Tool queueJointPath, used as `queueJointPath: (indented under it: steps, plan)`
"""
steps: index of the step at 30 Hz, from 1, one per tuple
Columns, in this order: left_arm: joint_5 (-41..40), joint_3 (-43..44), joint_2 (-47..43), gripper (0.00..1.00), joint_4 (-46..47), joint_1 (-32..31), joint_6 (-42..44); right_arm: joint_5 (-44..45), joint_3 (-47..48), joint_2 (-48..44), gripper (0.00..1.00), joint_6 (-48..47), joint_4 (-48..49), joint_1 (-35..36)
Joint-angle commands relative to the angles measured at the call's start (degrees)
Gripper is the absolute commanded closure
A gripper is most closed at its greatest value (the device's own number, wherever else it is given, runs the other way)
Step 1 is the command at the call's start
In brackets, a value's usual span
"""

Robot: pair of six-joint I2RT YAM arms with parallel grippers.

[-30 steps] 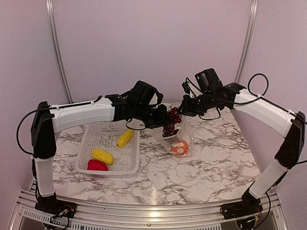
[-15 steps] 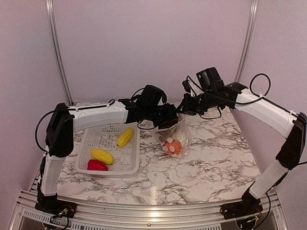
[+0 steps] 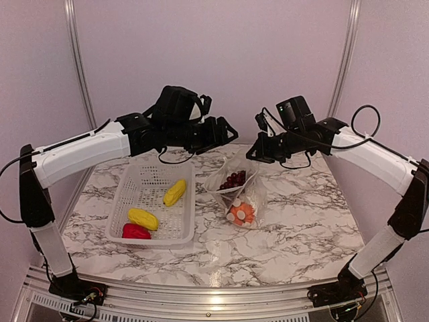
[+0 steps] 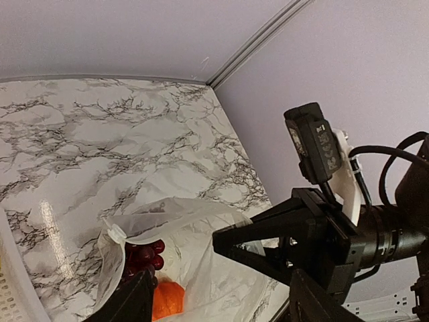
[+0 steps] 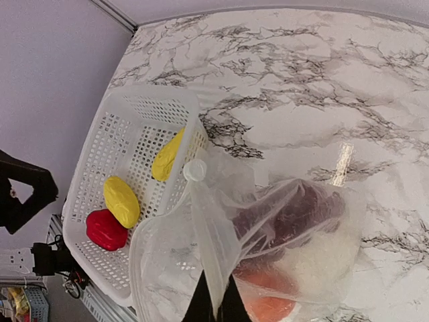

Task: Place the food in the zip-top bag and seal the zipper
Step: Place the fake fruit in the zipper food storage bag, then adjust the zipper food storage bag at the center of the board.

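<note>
Item: crinkly, glossy, nearly colourless zip-top bag [image 3: 249, 191], standing on the white grey-veined marble-patterned table [image 3: 315, 215] right of centre, its mouth being held up and gaping toward the upper left. Contents: a cluster of dark purple grapes [image 3: 233, 180] is resting high inside the bag, and a round orange fruit with pale spots [image 3: 242, 213] is lying below it at the bottom. Closure: the thin clear zipper strip [image 5: 206, 235] is running along the lifted mouth edge, with a small round white tab [image 5: 194, 170] sitting at its far end. Holding: the right gripper [image 3: 253, 154] is pinching that mouth edge, its jaws pressed together on the film. The left gripper [image 3: 226, 131] is hovering above and left of the bag, clear of it, its black fingers [image 4: 131, 302] standing spread with nothing between them. Surroundings: a white perforated plastic basket [image 3: 124, 194] is sitting just left of the bag, carrying two smooth yellow banana-like pieces [image 3: 175, 192] [image 3: 143, 218] and a glossy red pepper [image 3: 136, 231] in its near corner. The raised left arm is crossing over the basket's far end.
</note>
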Motion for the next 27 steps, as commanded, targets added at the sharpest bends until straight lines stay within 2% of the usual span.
queueJointPath:
  steps: [1,3,7,14,18,21,23,25,27]
  plan:
    - [-9.1,-3.8,-3.0,0.3,-12.0,0.4,3.0,-0.3,-0.3,-1.4,1.0,0.1,1.6,0.1]
    - [-8.8,-5.7,-3.1,0.31,-14.6,0.9,2.2,-0.3,-0.9,-2.0,1.0,0.1,1.5,0.1]
    - [-2.1,-8.8,-1.5,0.31,-14.2,1.1,1.4,-0.9,-1.9,-3.0,1.0,-0.1,0.7,0.3]
    - [2.6,-5.6,4.3,0.35,-14.6,1.0,2.3,-0.7,-2.3,-3.8,1.0,-0.5,-1.4,2.4]
    - [1.8,-2.3,7.4,0.49,-14.7,1.0,1.3,0.6,-2.3,-4.1,1.0,-0.5,-3.3,3.9]
    - [2.1,-1.1,8.6,0.73,-11.9,1.1,-0.8,2.5,-2.8,-4.7,1.0,0.4,-5.6,4.8]
    - [2.7,-0.6,8.7,0.87,-9.5,1.0,-3.0,3.9,-3.6,-5.4,0.92,1.3,-7.1,4.9]
    - [2.3,-0.6,8.3,0.92,-7.8,1.0,-5.7,5.3,-4.4,-6.2,0.79,2.0,-8.6,4.9]
    - [0.5,-1.4,7.1,0.95,-6.4,1.0,-9.1,5.5,-5.3,-7.1,0.72,2.9,-9.1,4.9]
